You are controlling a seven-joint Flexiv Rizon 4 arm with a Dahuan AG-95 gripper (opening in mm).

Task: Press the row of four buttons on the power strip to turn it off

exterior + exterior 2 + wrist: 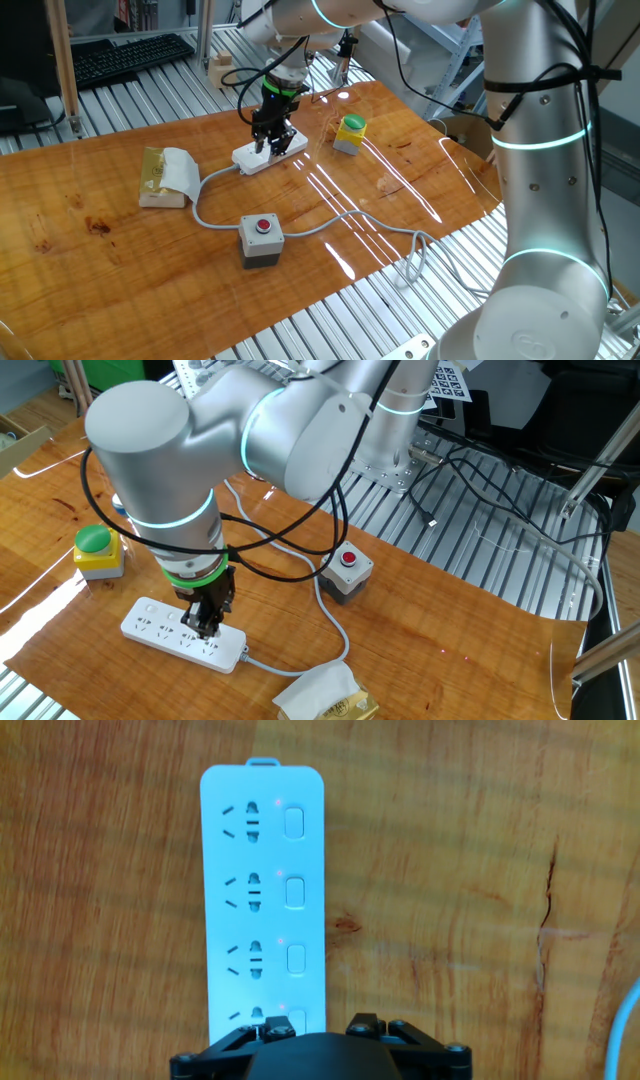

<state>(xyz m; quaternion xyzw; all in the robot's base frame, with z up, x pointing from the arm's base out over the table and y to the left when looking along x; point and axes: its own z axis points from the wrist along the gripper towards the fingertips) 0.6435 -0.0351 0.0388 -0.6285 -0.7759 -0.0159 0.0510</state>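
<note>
Gripper: pointed straight down over the cable end of the power strip; partly open.
Four buttons: small red lamps are lit beside them.
Counter: wooden.

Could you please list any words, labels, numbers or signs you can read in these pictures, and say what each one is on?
No text can be read in any view.
The power strip: sockets, buttons and small red lights only; no lettering shows.
The grey box with the red button: no label legible.
The sheet of black-and-white square markers: patterns, no words readable.
The yellowish packet: any print is too blurred.
</note>
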